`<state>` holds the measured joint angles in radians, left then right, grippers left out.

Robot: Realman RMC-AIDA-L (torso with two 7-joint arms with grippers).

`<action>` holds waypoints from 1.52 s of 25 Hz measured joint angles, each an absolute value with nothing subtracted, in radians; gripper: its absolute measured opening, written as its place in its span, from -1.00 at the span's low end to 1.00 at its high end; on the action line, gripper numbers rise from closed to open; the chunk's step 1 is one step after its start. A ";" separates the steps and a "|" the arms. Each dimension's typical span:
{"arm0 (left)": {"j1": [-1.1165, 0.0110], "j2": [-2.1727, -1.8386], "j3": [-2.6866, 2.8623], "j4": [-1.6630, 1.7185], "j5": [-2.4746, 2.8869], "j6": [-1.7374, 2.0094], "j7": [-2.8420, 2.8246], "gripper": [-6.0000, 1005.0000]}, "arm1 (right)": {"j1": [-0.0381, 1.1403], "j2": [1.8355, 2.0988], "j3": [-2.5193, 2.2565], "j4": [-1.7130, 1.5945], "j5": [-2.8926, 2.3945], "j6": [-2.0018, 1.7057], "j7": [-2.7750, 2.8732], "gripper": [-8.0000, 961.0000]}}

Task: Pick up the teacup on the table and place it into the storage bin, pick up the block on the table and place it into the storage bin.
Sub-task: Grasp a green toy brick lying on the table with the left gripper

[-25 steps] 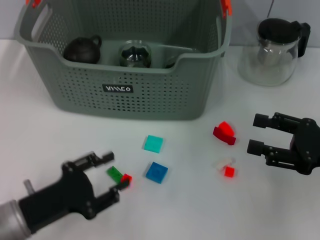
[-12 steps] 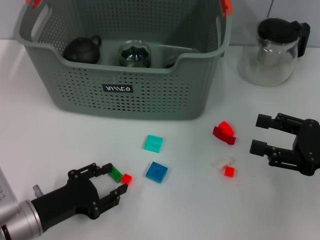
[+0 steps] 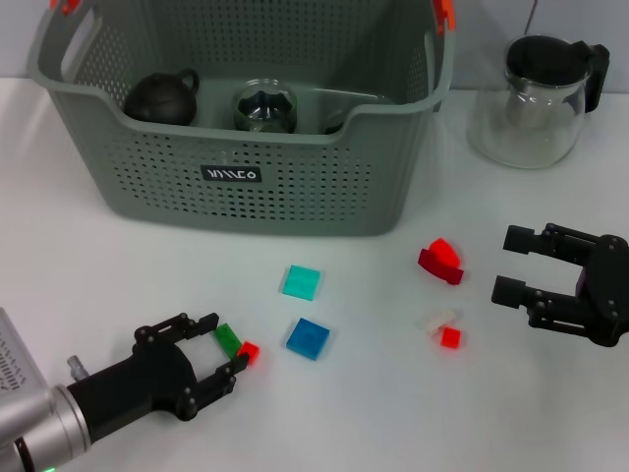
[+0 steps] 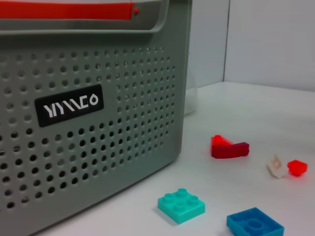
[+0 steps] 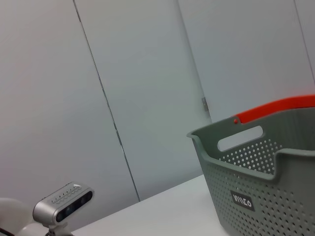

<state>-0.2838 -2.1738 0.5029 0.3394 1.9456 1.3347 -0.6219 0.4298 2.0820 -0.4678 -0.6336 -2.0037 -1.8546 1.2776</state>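
A: What does the head view show?

B: The storage bin stands at the far side of the white bench. Inside it lie a dark teapot and a glass teacup, side by side. A glass teapot with a black lid stands on the bench off the bin's right corner.

A: And the blocks?

B: All are on the bench in front of the bin. A teal block lies nearest the bin, a blue block just in front of it. A green block and a small red block touch each other at the left. To the right lie a dark red block and, nearer the robot, a white piece beside a red cube.

A: The grippers?

B: The left gripper sits low over the bench, its fingers spread apart with the green and small red blocks at their tips, not clamped. The right gripper hovers right of the dark red block, fingers released, holding nothing.

A: The left wrist view?

B: The bin's perforated wall with its black label fills the near side; the teal, blue, dark red, white and red pieces lie on the bench beyond. No fingers show.

A: The right wrist view?

B: The bin's rim and orange clip against a pale wall; a camera unit sits low in the corner.
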 joint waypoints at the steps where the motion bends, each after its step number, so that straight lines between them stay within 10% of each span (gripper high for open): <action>1: -0.284 -2.174 0.502 0.338 1.943 1.333 -0.610 0.20 | 0.429 2.082 -0.468 -0.634 -2.004 -1.854 1.277 0.65; 38: -0.315 -2.171 0.503 0.312 1.939 1.264 -0.552 0.19 | 0.425 2.081 -0.468 -0.634 -2.003 -1.852 1.273 0.65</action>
